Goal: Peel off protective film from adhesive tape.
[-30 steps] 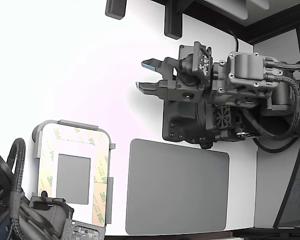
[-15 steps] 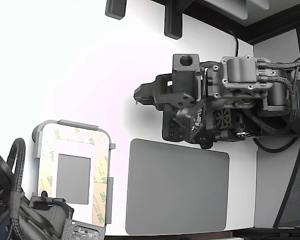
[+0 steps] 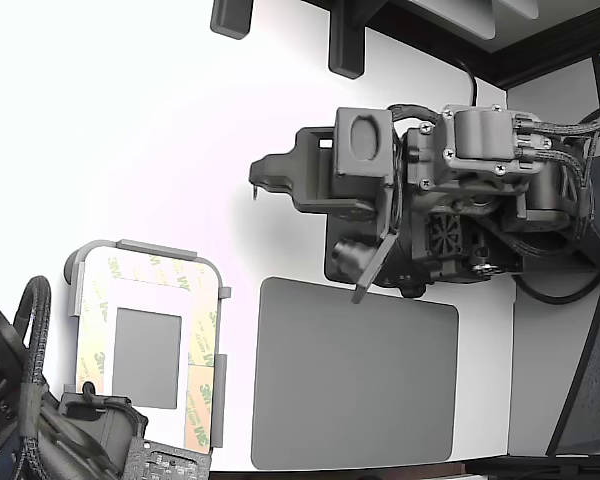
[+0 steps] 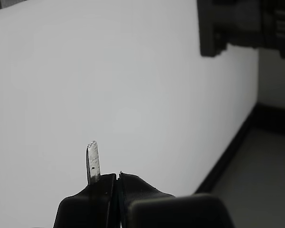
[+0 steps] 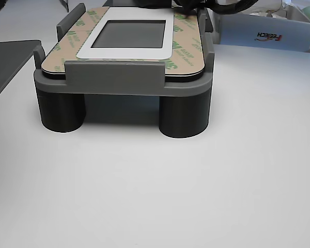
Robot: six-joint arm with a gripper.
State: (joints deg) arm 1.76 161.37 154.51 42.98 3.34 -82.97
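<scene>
The adhesive tape (image 3: 205, 335) forms a border around a small grey rectangle (image 3: 147, 357) on a white plate held in a grey holder frame (image 3: 156, 250), low on the exterior view's left. Cream-tan protective film (image 3: 91, 322) printed with green "3M" logos covers the strips; it looks more orange at one corner (image 3: 196, 418). The other view shows the same film (image 5: 186, 47) from the side. My gripper (image 3: 256, 188) hangs over bare white table, well away from the holder. In the wrist view its fingers (image 4: 115, 178) stand shut together with nothing between them, and a thin metal tip (image 4: 92, 160) sticks out.
A big dark grey mat (image 3: 355, 375) lies beside the holder, below my arm in the exterior view. A second dark arm with cables (image 3: 40, 440) sits at the holder's near end. Black fixtures (image 3: 345, 45) stand at the table's far edge. A white box (image 5: 263, 33) shows behind the holder.
The gripper went from open to shut while the wrist rolled. Its tip shifted slightly toward the exterior view's left. The holder and film stayed still.
</scene>
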